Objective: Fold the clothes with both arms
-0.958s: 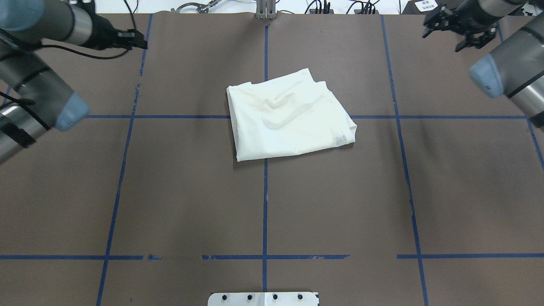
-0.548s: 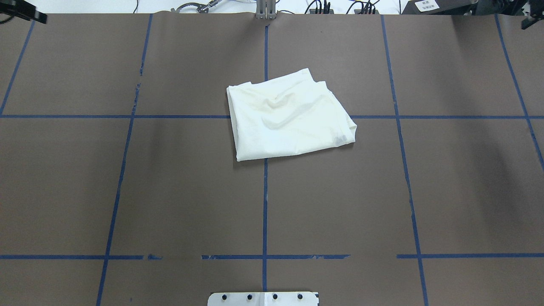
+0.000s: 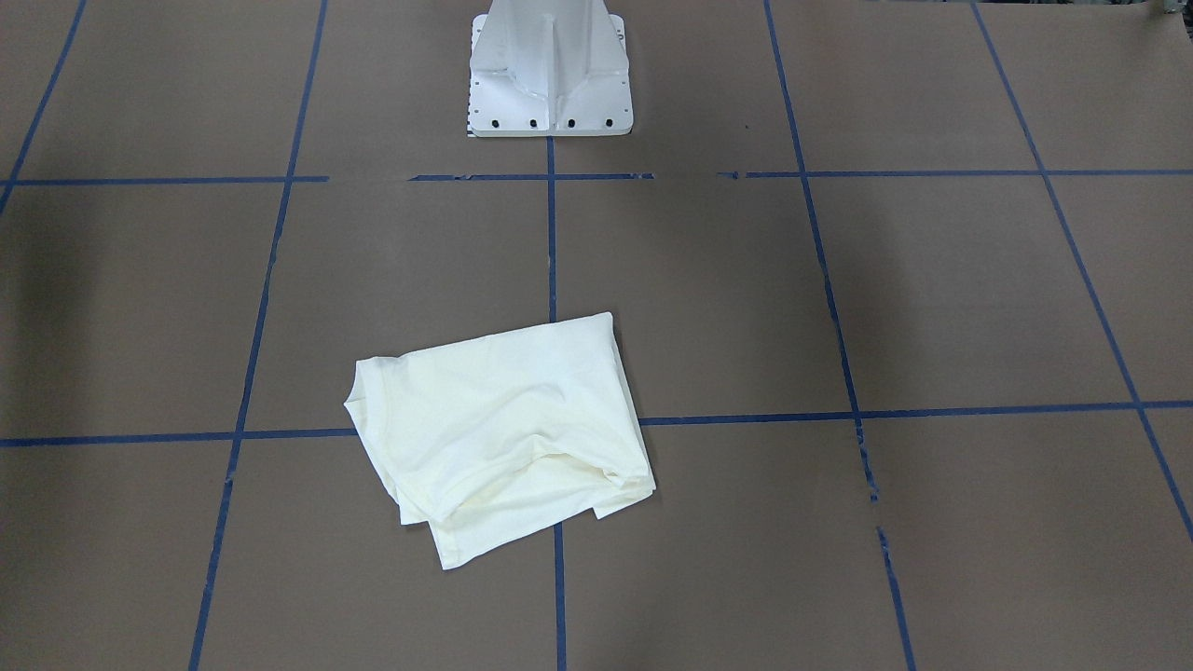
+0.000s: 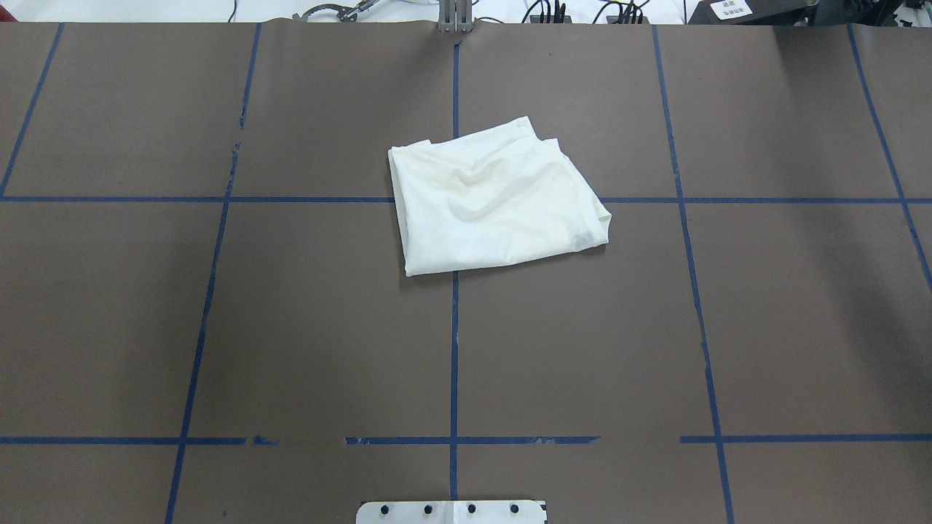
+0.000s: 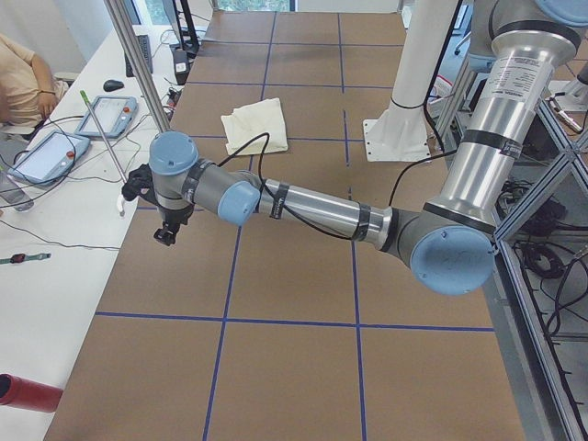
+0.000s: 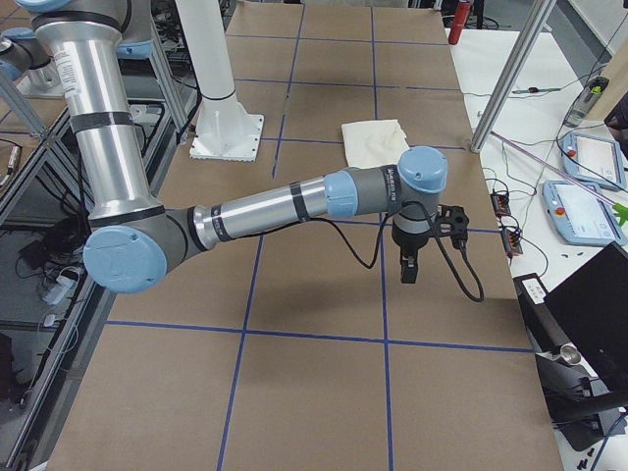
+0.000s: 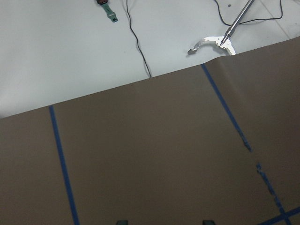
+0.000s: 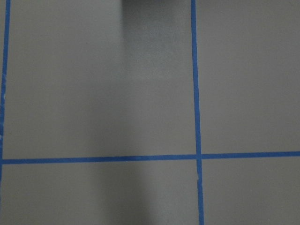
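Cream shirt (image 4: 495, 211) folded, plain side up, on brown table (image 4: 218, 327) over crossing blue tape lines (image 4: 453, 349), left pincer (image 5: 165, 234) and right pincer (image 6: 407, 273) at opposite table ends, well apart from shirt, both open and empty.

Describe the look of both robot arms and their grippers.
Both the left arm and right arm are silver-grey tubes with light blue joint caps, black bands and a printed label on the upper segment. Looping black cables reach the black left gripper and right gripper.
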Available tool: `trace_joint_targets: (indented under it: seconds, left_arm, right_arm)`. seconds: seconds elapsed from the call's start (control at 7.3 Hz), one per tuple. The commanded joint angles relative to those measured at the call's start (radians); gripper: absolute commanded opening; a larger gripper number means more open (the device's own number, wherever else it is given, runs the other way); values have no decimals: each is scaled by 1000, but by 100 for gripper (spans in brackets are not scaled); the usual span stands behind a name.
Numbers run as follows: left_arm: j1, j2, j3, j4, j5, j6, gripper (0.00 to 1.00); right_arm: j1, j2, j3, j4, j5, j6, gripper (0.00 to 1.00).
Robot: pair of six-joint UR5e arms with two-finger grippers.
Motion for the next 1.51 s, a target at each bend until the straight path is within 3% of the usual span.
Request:
trace_joint_targets:
  seconds: [0.0,0.14,0.82,1.37]
  left_arm:
    - [-9,336,-242,-4,11,65,100]
    - [-9,355,-230,-40,64,58,100]
    - [-4,352,-215,-58,58,60,100]
    - [-3,352,-221,-67,58,63,100]
  right_arm:
    - [-8,-26,26,-9,-12,2,100]
    - [-16,-26,28,-6,-17,1,100]
    - [-86,-110,23,-1,-42,-8,100]
    - [-128,-115,14,-3,-40,1,100]
